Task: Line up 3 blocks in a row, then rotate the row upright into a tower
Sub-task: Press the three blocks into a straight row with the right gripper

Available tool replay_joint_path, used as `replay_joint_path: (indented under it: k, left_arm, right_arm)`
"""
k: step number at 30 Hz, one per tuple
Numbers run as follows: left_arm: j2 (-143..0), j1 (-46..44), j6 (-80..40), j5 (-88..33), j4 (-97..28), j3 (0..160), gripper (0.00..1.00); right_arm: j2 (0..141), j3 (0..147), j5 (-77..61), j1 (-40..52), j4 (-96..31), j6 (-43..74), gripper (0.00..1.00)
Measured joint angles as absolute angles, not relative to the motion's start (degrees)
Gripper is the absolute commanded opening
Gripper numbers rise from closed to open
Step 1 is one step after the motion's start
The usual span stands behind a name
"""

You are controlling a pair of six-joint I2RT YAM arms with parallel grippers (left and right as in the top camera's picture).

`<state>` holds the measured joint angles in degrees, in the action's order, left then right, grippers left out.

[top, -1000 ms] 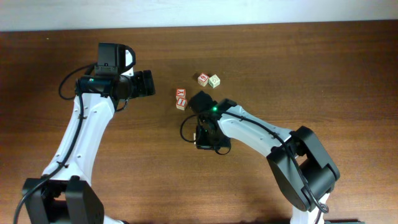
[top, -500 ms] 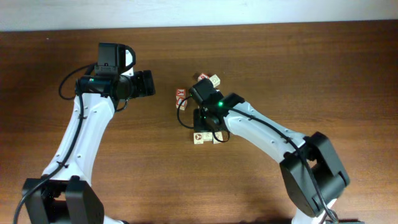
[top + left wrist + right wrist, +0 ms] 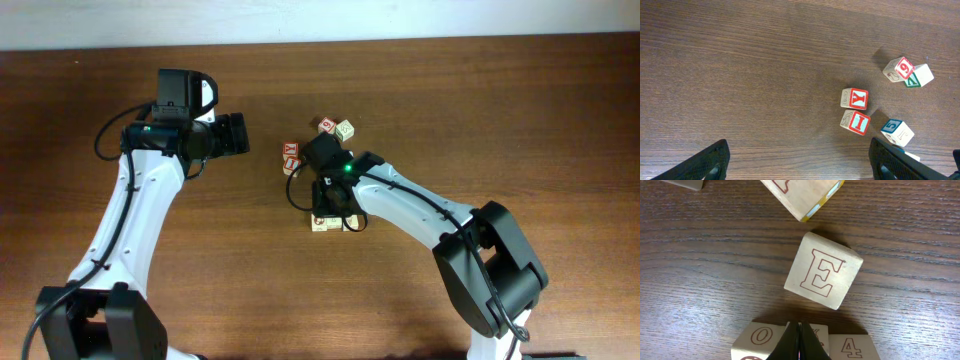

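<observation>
On my left wrist cam, the left gripper (image 3: 800, 162) is spread wide, with both dark fingertips (image 3: 710, 162) at the bottom edge over the brown wood table (image 3: 740, 75). I see six blocks, all right of centre. The Y block (image 3: 855, 98), red letter, sits just above the I block (image 3: 856, 122), nearly touching. The blue-letter block (image 3: 897, 132) is just right of the I, tilted. Upper right, the red-numeral block (image 3: 899, 68) touches the green-letter block (image 3: 918, 76).
</observation>
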<state>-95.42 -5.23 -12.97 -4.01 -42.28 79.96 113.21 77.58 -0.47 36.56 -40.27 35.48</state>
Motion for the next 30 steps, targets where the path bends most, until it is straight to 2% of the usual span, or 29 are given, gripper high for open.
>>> replay_joint_path:
  k: [5,10,17,20,30]
  left_arm:
    - [-95.42,-5.23,-12.97,-4.01,-42.28,79.96,0.87]
    - [-95.42,-5.23,-12.97,-4.01,-42.28,79.96,0.87]
    - [-95.42,-5.23,-12.97,-4.01,-42.37,79.96,0.86]
    - [-95.42,-5.23,-12.97,-4.01,-42.57,79.96,0.86]
    - [-95.42,-5.23,-12.97,-4.01,-42.65,79.96,0.86]
  right_arm:
    - [112.99,78.46,-0.67,36.36,-42.30,34.87,0.04]
    - [106.34,81.52,0.86,30.00,-48.45,33.76,0.04]
    - [107.92,78.28,-4.03,31.94,-59.22,34.46,0.04]
    - [108.01,74.11,-5.67,34.92,-55.92,35.88,0.04]
    - [109.10,72.47,-6.59,34.98,-50.76,35.90,0.04]
